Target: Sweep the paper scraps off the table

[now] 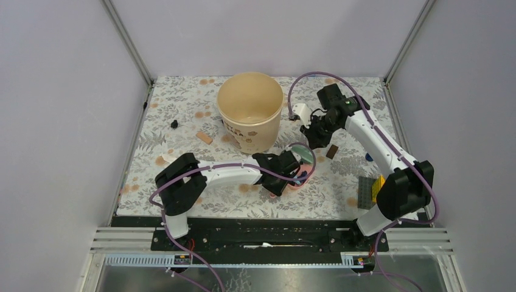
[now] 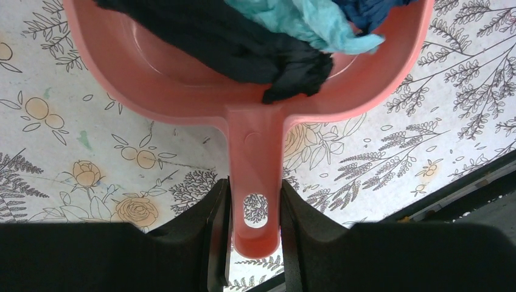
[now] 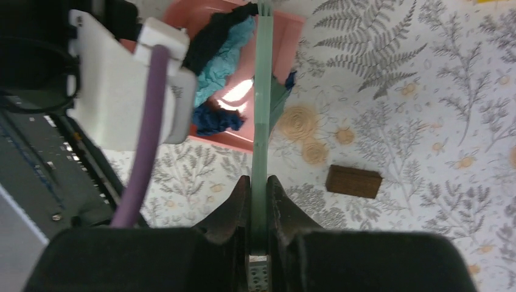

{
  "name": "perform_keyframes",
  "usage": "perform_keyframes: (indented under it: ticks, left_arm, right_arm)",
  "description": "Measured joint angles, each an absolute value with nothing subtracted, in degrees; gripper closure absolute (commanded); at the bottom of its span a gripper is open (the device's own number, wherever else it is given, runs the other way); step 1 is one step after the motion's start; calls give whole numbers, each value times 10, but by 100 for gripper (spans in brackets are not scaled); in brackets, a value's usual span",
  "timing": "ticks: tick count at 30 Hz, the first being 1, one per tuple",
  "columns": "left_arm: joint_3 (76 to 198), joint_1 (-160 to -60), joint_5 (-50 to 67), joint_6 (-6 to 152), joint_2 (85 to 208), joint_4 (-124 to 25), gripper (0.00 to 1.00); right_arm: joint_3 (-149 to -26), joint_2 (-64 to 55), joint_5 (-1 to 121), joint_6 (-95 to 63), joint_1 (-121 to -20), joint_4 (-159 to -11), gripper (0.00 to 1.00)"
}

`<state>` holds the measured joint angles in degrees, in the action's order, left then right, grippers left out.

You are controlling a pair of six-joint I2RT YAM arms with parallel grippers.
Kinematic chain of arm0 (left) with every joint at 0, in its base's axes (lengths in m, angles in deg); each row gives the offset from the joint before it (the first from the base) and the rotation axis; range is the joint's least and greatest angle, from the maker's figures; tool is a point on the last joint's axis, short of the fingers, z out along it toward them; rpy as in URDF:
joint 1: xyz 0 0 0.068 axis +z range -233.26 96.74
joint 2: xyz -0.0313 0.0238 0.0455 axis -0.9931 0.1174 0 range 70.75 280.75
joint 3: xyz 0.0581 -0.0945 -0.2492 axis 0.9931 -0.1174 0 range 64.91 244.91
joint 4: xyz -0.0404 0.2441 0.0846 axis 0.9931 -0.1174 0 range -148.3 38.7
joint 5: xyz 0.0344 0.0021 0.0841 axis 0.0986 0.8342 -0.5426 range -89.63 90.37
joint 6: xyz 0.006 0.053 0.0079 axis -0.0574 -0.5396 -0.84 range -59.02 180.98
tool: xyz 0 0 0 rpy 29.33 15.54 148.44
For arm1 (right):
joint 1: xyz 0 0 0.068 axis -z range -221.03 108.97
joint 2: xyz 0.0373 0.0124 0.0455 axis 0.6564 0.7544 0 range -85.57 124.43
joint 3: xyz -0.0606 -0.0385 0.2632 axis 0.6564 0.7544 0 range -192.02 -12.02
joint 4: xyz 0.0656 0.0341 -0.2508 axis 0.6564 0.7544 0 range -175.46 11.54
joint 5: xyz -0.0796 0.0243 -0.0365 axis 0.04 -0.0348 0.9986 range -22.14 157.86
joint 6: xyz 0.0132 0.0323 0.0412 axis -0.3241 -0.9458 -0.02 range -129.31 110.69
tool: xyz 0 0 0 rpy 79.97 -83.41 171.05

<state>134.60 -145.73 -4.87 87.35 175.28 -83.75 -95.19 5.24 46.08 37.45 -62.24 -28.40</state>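
While one black scrap [image 1: 174, 124] lies on the flowered worktop [image 1: 182, 97] well left of the tub [image 1: 255, 139], the left jaws are clenched on the handle of the pink dustpan [image 2: 255, 152] just in front of the tub, black, teal and blue paper scraps [image 2: 243, 48] heaped inside. Right of the tub the right jaws grip a thin green brush [image 3: 261, 121] at the pan's lip; tilting the pan or a hard stroke could spill the heap back out. Pale bare walls [image 1: 243, 36] fence the worktop on three sides.
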Motion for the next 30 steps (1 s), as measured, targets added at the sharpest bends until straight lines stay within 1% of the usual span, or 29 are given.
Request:
perform_keyframes:
  ticks: [7, 14, 21, 26, 30]
  left_arm:
    - [1350, -1457, -50, 873, 1755, -836, 100]
    - [1340, -1458, -51, 873, 1750, -822, 100]
    - [1316, -1458, -57, 867, 1724, -816, 100]
    - [1316, -1458, -57, 866, 1723, -815, 100]
    - [1316, -1460, -61, 864, 1723, -805, 100]
  right_arm:
    - [-979, 36, 467, 305, -612, -249, 100]
    - [-1061, 35, 498, 267, -570, -245, 100]
    - [-1075, 26, 501, 244, -569, -234, 100]
    - [-1094, 9, 471, 229, -568, -207, 100]
    - [-1083, -14, 431, 206, -568, -197, 100]
